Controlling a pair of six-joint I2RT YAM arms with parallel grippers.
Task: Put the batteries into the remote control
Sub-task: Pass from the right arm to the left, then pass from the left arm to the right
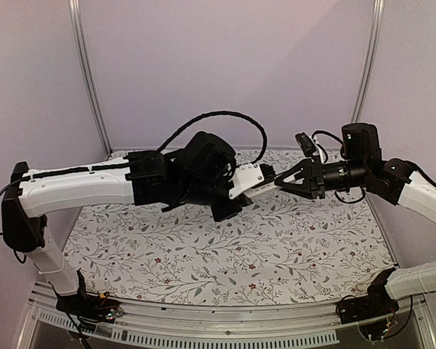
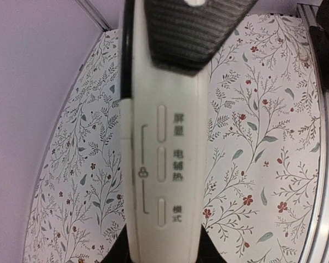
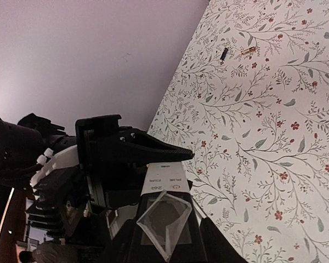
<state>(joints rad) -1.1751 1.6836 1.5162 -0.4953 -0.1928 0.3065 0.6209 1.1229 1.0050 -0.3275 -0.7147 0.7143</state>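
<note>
The remote control point(image 1: 251, 181) is a slim white bar held in mid-air between both arms above the table's back half. My left gripper point(image 1: 236, 192) is shut on its button end; in the left wrist view the black fingers point(image 2: 112, 253) press both sides of the remote control point(image 2: 164, 164). My right gripper point(image 1: 282, 179) is opening at the other end, where the dark display of the remote control point(image 3: 165, 216) lies between its fingers point(image 3: 211, 235). Two batteries lie on the cloth, one black point(image 3: 223, 53), one gold point(image 3: 248, 51). Both batteries are hidden in the top view.
A floral cloth point(image 1: 276, 247) covers the table. Purple walls with metal corner posts point(image 1: 87, 80) close the back and sides. A metal rail point(image 1: 225, 323) runs along the near edge between the arm bases.
</note>
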